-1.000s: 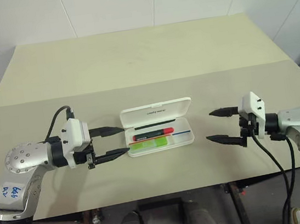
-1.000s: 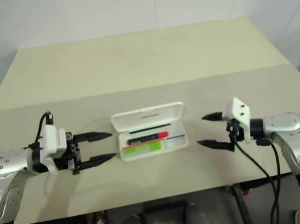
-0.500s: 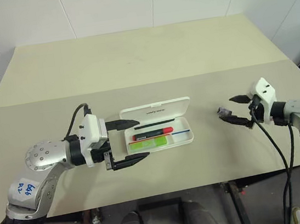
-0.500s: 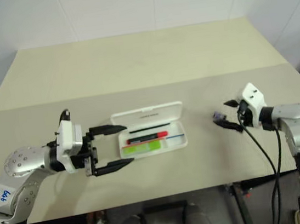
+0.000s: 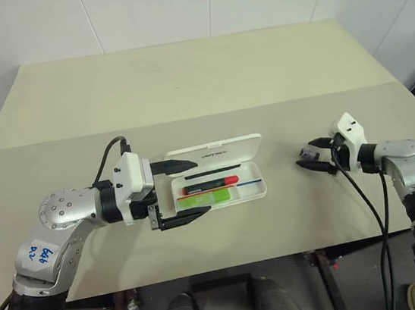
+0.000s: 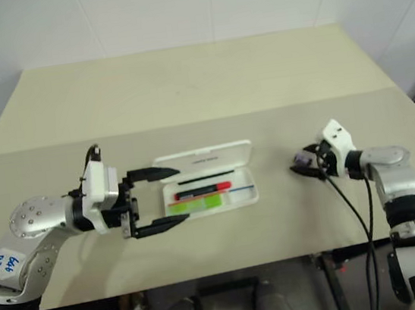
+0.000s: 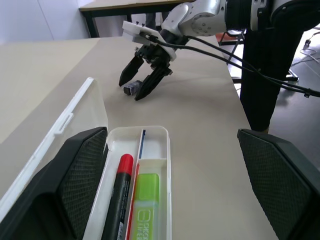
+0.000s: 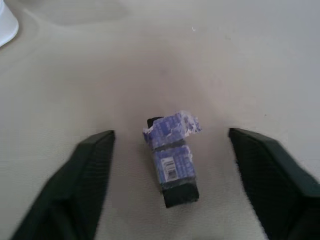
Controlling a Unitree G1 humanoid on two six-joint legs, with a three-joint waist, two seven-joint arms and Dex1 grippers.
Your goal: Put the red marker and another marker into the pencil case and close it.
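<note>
the pencil case [image 5: 218, 175] sits mid-table [image 5: 184, 97], lid open toward the far side. in it, the red marker [image 5: 210, 186] lies just beyond the other marker [image 5: 207, 198]. left gripper [image 5: 184, 191] is at its left end; right gripper [image 5: 313, 158] is well to the right, around a small eraser [image 8: 171, 160].

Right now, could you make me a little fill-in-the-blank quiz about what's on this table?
1. The white pencil case lies with its lid ____.
2. Inside it, beside the red marker, lies a ____ highlighter.
3. The small dark eraser with a torn blue label sits between the fingers of the robot's ____ hand.
4. The left hand reaches around the case's ____ end.

Missing words: open; green; right; left
</note>
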